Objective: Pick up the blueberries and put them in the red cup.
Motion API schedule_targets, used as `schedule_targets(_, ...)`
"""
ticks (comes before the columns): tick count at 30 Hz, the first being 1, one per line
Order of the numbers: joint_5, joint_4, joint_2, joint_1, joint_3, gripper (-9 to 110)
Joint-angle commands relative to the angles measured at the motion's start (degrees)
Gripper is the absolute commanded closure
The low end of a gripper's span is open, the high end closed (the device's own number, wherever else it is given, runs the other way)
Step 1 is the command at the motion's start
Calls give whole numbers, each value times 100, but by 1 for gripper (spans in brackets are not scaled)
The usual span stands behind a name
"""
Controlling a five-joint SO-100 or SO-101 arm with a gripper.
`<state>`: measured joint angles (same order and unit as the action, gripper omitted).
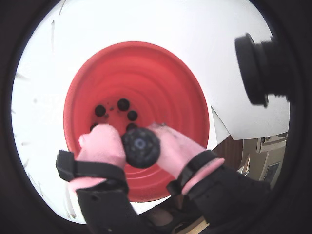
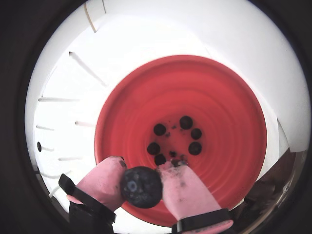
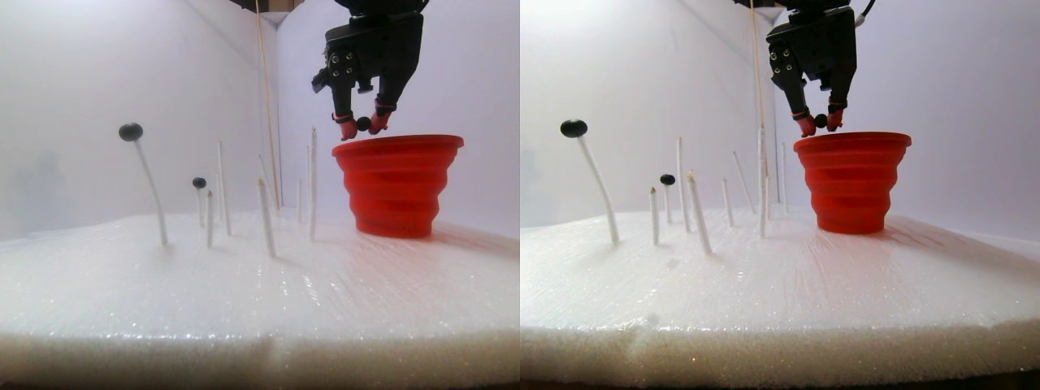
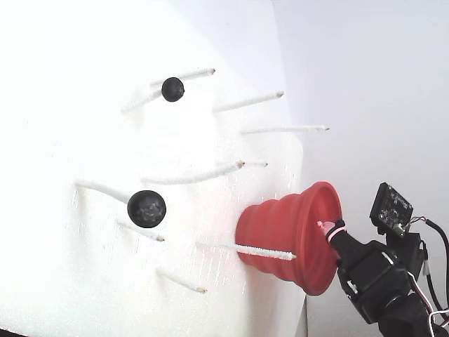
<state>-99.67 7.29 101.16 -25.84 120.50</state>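
Pink fingertip pads (image 2: 185,190) fill the bottom of both wrist views, and the gripper (image 2: 142,181) is clamped on 1 blueberry (image 2: 141,186), a dark matte ball pinched between the 2 pads. Straight below the gripper sits the red cup (image 2: 219,97), mouth up, with several small dark berries (image 2: 185,122) lying in a loose ring on its floor. In the stereo pair view the gripper (image 3: 362,125) hangs just above the cup's rim (image 3: 398,141), near its left edge, not touching it. Well off to the gripper's left in that view, 2 more dark balls are perched on thin white sticks (image 3: 266,218) poking out of the white foam pad (image 3: 244,284): a bigger one (image 3: 130,131) and a smaller one (image 3: 199,183).
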Motion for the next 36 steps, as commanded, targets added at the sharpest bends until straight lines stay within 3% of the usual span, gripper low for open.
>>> schedule_targets(1,62,0,659,-105,-105,88)
schedule_targets(5,62,44,668,-105,-70,83)
schedule_targets(36,0,1310,1986,984,-18,86)
